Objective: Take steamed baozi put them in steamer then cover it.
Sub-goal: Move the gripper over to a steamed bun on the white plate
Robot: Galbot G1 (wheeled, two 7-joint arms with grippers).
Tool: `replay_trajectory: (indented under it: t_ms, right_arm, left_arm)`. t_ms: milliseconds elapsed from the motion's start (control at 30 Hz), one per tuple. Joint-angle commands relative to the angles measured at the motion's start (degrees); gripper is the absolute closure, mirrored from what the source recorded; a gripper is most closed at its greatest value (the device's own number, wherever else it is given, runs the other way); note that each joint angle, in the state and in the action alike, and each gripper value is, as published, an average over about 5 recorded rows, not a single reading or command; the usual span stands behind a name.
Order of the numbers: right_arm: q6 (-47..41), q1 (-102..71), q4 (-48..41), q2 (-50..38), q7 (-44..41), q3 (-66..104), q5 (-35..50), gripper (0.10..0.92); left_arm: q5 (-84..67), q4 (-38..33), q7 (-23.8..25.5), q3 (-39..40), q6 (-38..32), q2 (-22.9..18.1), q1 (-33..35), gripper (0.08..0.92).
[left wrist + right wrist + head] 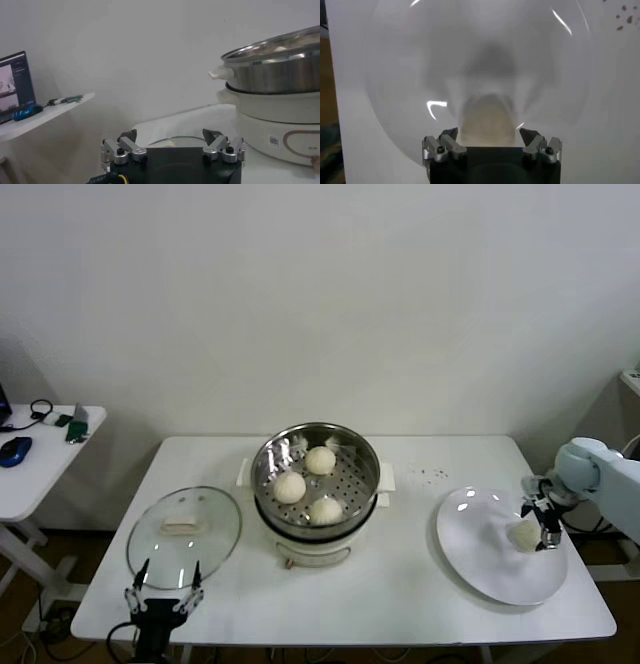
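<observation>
The steel steamer (268, 452) sits mid-table in its cream pot body (280, 117) and holds three baozi (290, 487) on its perforated floor. One more baozi (526, 535) lies on the white plate (470, 549) at the right. My right gripper (541, 528) hangs open over that bun, whose cream dome (487, 120) lies between the spread fingers. The glass cover (185, 534) with its cream handle rests flat on the table left of the steamer. At the table's front left edge my left gripper (166, 586) is open and empty, just short of the cover.
A small white side table (40, 454) at far left carries a blue mouse and cables. A few dark specks (432, 475) dot the tabletop behind the plate. The pot's side handles (220, 74) stick out.
</observation>
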Motion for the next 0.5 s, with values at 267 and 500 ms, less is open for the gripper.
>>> replay_trajectory:
  t_ms: [267,500]
  right_arm:
    - [1.21,-2.91,-3.68,1.38,-0.44,3.12,-2.65,0.203]
    - [1.05,-2.83,-3.70,1.69,-0.43,3.25,-1.59,0.225]
  left_arm:
    - [0.36,0.04,-0.10,-0.11,-0.07,-0.14,0.24,0.177]
    - [0.34,0.02,-0.14,-0.16,-0.01,-0.03,0.20,0.177]
